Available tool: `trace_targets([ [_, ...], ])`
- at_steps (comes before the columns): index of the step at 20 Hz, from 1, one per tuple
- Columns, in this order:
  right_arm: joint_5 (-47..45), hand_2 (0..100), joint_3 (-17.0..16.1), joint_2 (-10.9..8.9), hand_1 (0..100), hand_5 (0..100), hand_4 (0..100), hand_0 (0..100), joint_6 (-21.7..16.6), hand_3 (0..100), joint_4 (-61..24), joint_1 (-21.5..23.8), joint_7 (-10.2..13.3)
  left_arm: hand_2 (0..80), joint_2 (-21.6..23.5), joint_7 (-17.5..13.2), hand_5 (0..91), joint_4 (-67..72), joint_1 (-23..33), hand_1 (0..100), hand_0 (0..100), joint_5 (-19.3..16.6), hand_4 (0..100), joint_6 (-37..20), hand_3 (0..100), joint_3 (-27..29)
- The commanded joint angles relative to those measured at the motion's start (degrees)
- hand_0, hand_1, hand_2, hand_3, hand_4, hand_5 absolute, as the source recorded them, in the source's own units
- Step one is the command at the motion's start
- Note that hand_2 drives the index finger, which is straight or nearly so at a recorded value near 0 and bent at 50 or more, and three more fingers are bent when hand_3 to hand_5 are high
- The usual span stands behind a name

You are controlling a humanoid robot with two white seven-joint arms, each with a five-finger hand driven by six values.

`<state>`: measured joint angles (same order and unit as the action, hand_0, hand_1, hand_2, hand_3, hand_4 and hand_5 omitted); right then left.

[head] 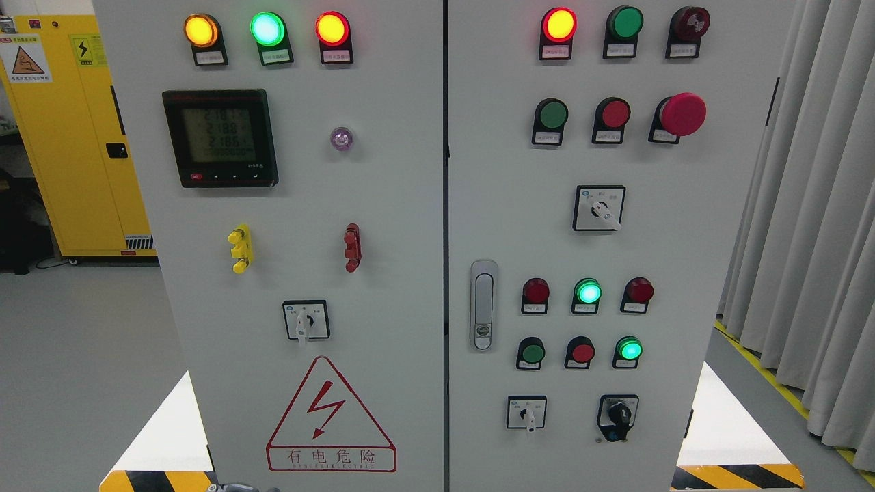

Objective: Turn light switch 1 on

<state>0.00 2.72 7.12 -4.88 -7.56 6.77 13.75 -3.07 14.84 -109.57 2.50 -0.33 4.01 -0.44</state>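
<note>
A white rotary switch (305, 321) sits low on the left door of a grey control cabinet (383, 205), its handle pointing straight down, above a red electrical warning triangle (331, 417). Labels are too small to read. Only the tip of one robot hand is in view, so their grip and distance cannot be told.

Control cabinet (383, 205): three lit indicator lamps (267, 29) on left door; four rotary selector switches (305, 321); one digital meter (220, 137); one emergency-stop mushroom button (682, 113); one door handle (483, 305).
</note>
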Motion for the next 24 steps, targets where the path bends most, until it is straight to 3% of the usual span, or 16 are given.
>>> trace_targets([
  [1, -1.7, 4, 0.0, 0.00, 50, 0, 0, 0, 0.0, 0, 0.0, 0.0, 0.0, 59.0, -2.8, 0.1, 82.8, -4.8, -5.7, 66, 9, -5.4, 86, 2.4, 89, -2.6],
  [3, -1.7, 4, 0.0, 0.00, 50, 0, 0, 0, 0.0, 0, 0.0, 0.0, 0.0, 58.9, -2.9, 0.3, 84.7, -4.8, -7.1, 62, 20, -6.1, 87, 4.4, 89, -2.9],
  [6, -1.7, 4, 0.0, 0.00, 50, 0, 0, 0, 0.0, 0, 0.0, 0.0, 0.0, 58.7, -3.3, 1.3, 85.0, -4.8, -8.9, 59, 25, -7.0, 87, 7.8, 89, -2.9],
  [15, -1.7, 4, 0.0, 0.00, 50, 0, 0, 0, 0.0, 0, 0.0, 0.0, 0.0, 58.7, -3.9, 1.8, 86.1, -4.6, -14.5, 59, 30, -7.1, 88, 15.0, 90, -2.9],
  [19, -1.7, 4, 0.0, 0.00, 50, 0, 0, 0, 0.0, 0, 0.0, 0.0, 0.0, 58.6, -4.1, 2.8, 86.3, -4.6, -16.2, 59, 22, -9.6, 88, 17.3, 90, -3.0],
  [24, -1.7, 4, 0.0, 0.00, 50, 0, 0, 0, 0.0, 0, 0.0, 0.0, 0.0, 58.6, -4.5, 4.0, 86.6, -4.4, -18.1, 60, 15, -9.9, 88, 19.3, 90, -3.1],
])
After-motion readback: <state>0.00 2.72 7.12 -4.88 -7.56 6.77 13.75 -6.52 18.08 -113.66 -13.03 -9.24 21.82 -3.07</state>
